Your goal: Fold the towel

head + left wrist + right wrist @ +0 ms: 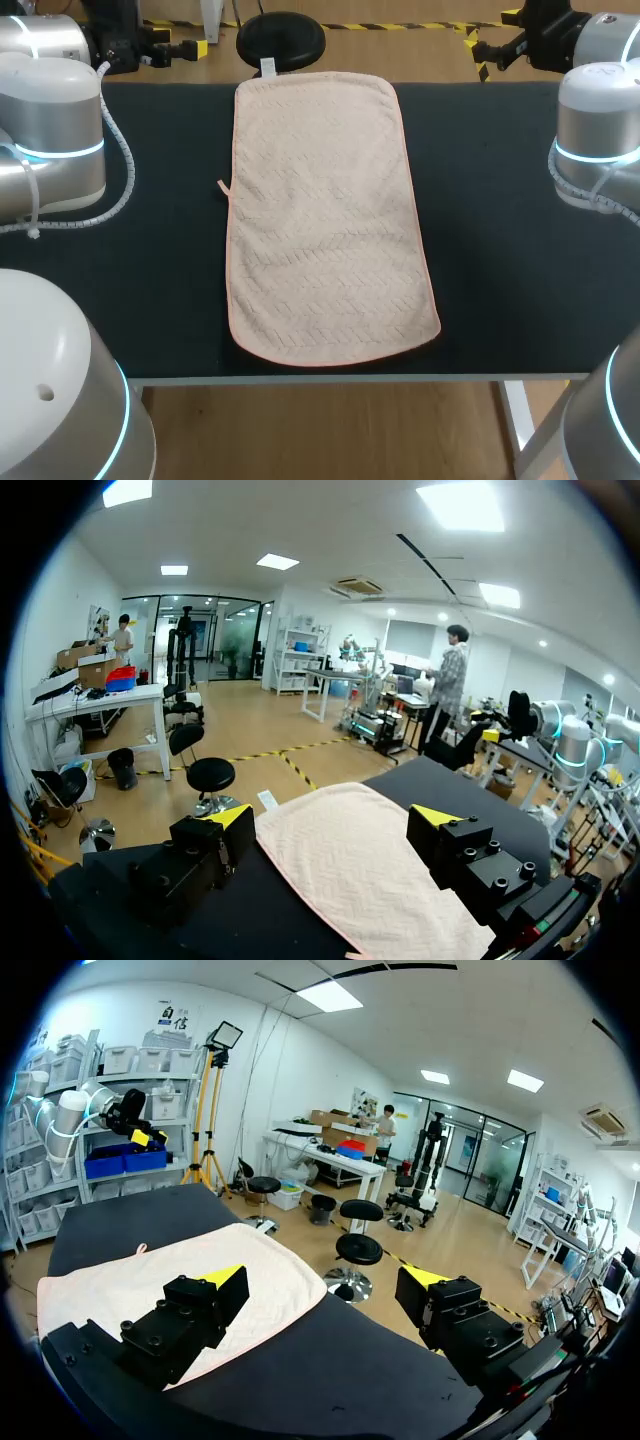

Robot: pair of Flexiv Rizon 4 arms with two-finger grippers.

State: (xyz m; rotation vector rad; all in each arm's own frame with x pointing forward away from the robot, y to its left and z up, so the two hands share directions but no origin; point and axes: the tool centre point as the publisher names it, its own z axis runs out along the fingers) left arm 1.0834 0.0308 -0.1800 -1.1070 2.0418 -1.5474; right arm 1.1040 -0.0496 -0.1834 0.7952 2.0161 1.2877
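Pink towel (325, 220) lies flat on the desk (510, 250), long axis running away from me, between left hand (332, 816) and right hand (325, 1278), both spread apart and empty, left seemingly nearer.

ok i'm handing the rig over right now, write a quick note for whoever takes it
Left gripper: open, empty, held above the table, clear of the towel.
Right gripper: open, empty, also clear of it.
Pink towel: spread flat lengthwise in the middle of the black table, with its near end at the front edge.
Done: no fold visible.
Left: grasp the towel and make the fold.
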